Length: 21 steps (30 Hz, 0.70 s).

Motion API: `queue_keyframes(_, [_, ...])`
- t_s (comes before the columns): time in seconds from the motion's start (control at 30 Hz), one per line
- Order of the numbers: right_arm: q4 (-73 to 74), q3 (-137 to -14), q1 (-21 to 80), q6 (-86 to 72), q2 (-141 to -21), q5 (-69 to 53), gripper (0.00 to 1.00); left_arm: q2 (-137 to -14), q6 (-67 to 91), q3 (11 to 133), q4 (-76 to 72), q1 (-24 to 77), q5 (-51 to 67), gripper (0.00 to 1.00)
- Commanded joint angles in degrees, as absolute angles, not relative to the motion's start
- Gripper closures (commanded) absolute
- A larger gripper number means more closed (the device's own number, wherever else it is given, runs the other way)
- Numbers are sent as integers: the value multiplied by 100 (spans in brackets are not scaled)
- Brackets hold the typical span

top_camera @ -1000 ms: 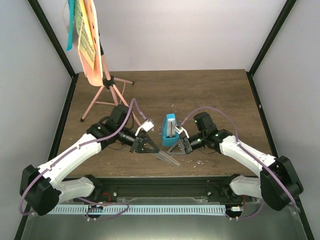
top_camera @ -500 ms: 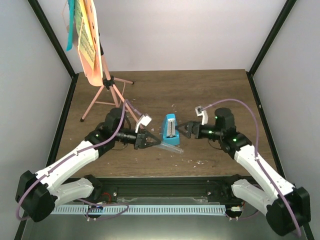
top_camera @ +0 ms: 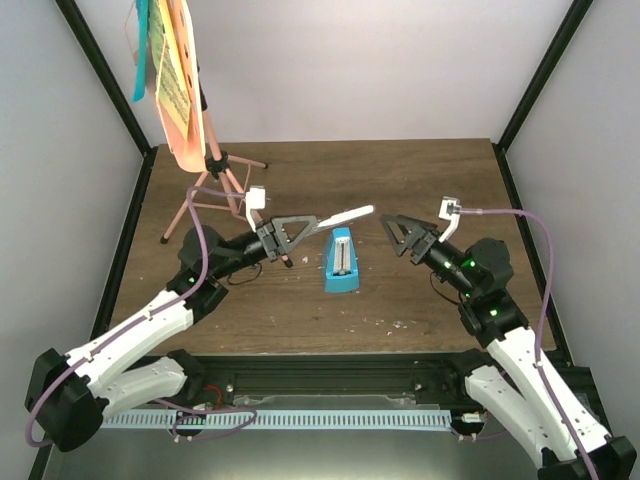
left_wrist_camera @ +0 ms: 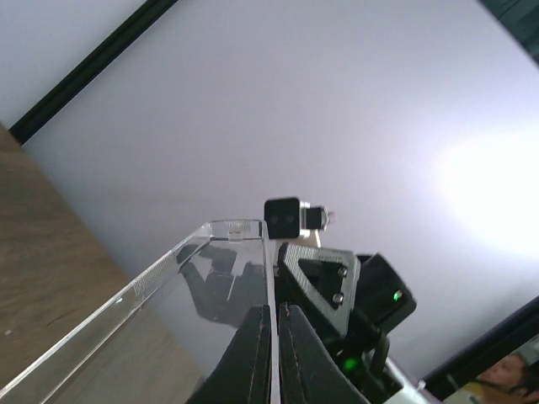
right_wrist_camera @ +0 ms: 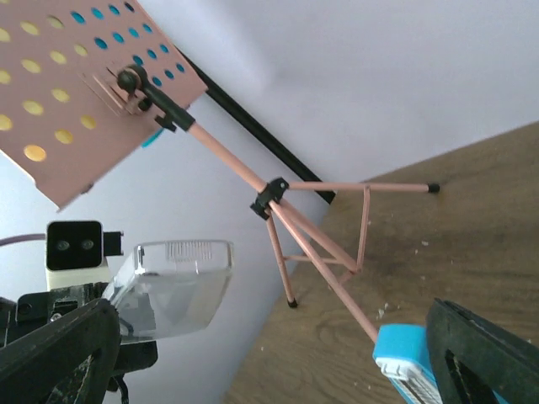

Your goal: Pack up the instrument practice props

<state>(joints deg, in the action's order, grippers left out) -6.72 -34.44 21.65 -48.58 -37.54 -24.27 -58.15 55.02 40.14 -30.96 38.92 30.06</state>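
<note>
The small blue wedge metronome (top_camera: 340,260) stands on the table between my grippers, without its cover. My left gripper (top_camera: 308,222) is shut on the clear cover (top_camera: 345,214) and holds it in the air above and left of the metronome. The left wrist view shows the fingers (left_wrist_camera: 261,353) pinching one wall of the cover (left_wrist_camera: 194,286). My right gripper (top_camera: 397,235) is open and empty, raised right of the metronome. Its wrist view shows the metronome top (right_wrist_camera: 408,358) and the cover (right_wrist_camera: 181,286). The salmon-pink music stand (top_camera: 185,120) stands at the back left with yellow (top_camera: 175,85) and blue (top_camera: 140,50) sheets.
The stand's tripod legs (top_camera: 215,195) spread just behind my left arm; they also show in the right wrist view (right_wrist_camera: 312,244), below the hole-punched desk (right_wrist_camera: 76,93). Black frame posts (top_camera: 530,90) and grey walls bound the table. Small crumbs (top_camera: 395,322) lie near the front.
My left gripper has lifted the clear cover higher and swung it up over the metronome. My right gripper has let go of the clear cover, risen and drawn back to the right.
</note>
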Motion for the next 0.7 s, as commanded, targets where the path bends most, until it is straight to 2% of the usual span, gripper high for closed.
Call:
queue_keyframes(0.0, [-815,-3684,2146,-4935,-3489,-2164,0,-5753,6370,3965,-3924,4093,2258,100])
queue_keyframes(0.23, [-2553,-3494,2153,-5906,-3800,-3160,0,-5951,6251,4316,-3645,4587,1934,100])
queue_keyframes(0.57, [-3330,-2832,2237,-6729,-3613,-2575,1,-6245,6170,4504,-3683,4934,1871,100])
queue_keyframes(0.67, [-3477,-2779,2278,-6771,-3664,-2625,8,-6302,6157,4562,-3668,4935,1949,100])
